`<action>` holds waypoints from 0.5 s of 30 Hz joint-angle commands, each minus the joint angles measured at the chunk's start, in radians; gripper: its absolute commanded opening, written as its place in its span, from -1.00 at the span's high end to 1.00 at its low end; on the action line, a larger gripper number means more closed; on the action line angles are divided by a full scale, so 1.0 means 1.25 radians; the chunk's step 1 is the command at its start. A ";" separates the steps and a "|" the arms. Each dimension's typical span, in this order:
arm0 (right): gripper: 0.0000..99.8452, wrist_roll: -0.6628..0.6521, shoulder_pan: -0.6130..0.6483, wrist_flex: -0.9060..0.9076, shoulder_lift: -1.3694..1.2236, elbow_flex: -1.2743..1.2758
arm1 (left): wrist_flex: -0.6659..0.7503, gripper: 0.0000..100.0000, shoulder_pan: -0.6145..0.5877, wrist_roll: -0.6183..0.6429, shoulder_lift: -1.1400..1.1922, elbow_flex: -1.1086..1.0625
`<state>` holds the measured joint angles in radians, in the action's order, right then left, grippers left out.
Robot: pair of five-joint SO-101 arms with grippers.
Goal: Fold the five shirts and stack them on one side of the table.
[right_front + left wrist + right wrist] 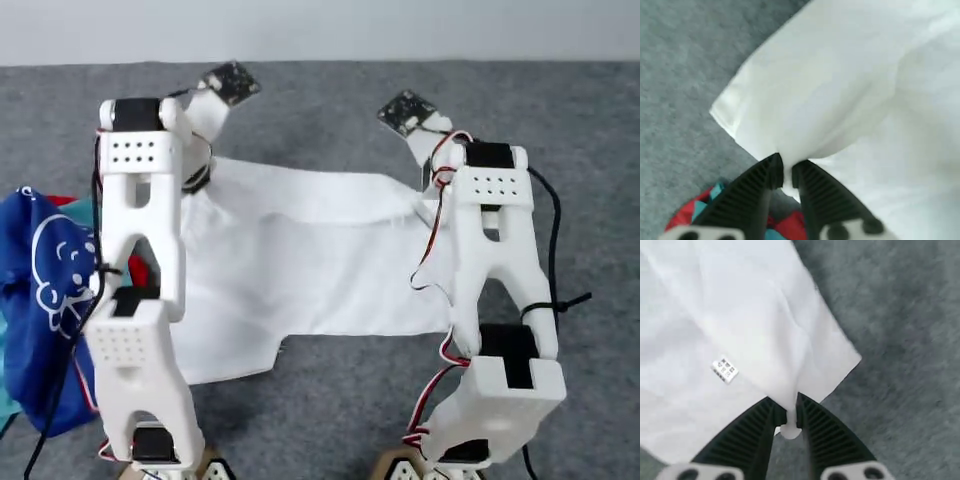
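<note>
White fabric shirt (pixel 300 260) lies spread on the grey carpeted desk (pixel 330 400) seen from above, with a heap of blue, red and teal shirts (pixel 40 290) just beside it on the left arm's side. From the left wrist, the left gripper (pixel 786 172) is clamped on a bunched fold of it. From the right wrist, the right gripper (pixel 791 412) pinches the shirt's edge near a corner, with a small printed tag (pixel 724 370) nearby.

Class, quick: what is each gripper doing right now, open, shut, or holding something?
Left gripper: shut on the white shirt.
Right gripper: shut on the same white shirt.
</note>
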<state>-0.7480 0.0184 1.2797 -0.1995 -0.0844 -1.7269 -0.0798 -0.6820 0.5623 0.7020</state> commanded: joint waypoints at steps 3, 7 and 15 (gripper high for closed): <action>0.98 -0.002 0.007 0.115 0.014 -0.058 | -0.023 0.99 -0.001 -0.054 -0.261 -0.338; 0.98 -0.002 0.007 0.196 0.035 -0.058 | -0.023 0.99 -0.001 -0.059 -0.416 -0.517; 0.98 -0.009 0.001 0.301 0.072 -0.054 | -0.023 0.99 -0.002 -0.095 -0.588 -0.796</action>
<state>-0.7480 0.0184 1.6141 -0.1841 -0.0859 -1.7254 -0.0798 -0.7741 -0.0898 -0.2094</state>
